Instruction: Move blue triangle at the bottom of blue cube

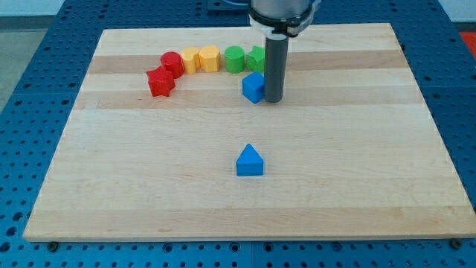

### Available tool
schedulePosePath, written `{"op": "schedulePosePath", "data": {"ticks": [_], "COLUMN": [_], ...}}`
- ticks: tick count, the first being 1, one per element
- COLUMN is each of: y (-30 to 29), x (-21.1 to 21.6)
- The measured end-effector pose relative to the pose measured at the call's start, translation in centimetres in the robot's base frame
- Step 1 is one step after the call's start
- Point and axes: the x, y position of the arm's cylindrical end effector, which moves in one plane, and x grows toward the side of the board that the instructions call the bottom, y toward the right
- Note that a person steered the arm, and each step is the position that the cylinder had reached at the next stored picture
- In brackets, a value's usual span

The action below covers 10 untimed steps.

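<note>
Tool: dark rod, no jaws, holding nothing; my tip [273, 100] touches blue cube's [253, 87] right side. Blue triangle block [250, 161] sits mid pale wooden desk [372, 186], well below cube, bare wood all around, far from edges.

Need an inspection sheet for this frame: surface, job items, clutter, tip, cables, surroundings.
Surface: wooden board, flat, no damage seen.
Job's things: blue triangle alone at board centre, well toward the view's bottom from the blue cube.
Clutter: arc near the view's top: red star-like block, red cylinder, yellow blocks, green blocks.
Grippers: none; my tip sits just to the view's right of the blue cube, far from the triangle.
Cables: nothing seen.
Surroundings: blue perforated table.
</note>
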Motion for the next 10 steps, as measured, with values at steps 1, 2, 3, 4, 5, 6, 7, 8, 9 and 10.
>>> {"op": "schedulePosePath", "data": {"ticks": [1,2,3,4,5,6,7,8,9,10], "y": [0.0,-0.8,-4.8,-7.2,-5.7,-5.0,-4.7,-1.6,-1.0,-1.0], "x": [0.1,4.1,7.2,5.7,-0.5,-2.1,-2.1,-3.8,-3.9,-3.9]}}
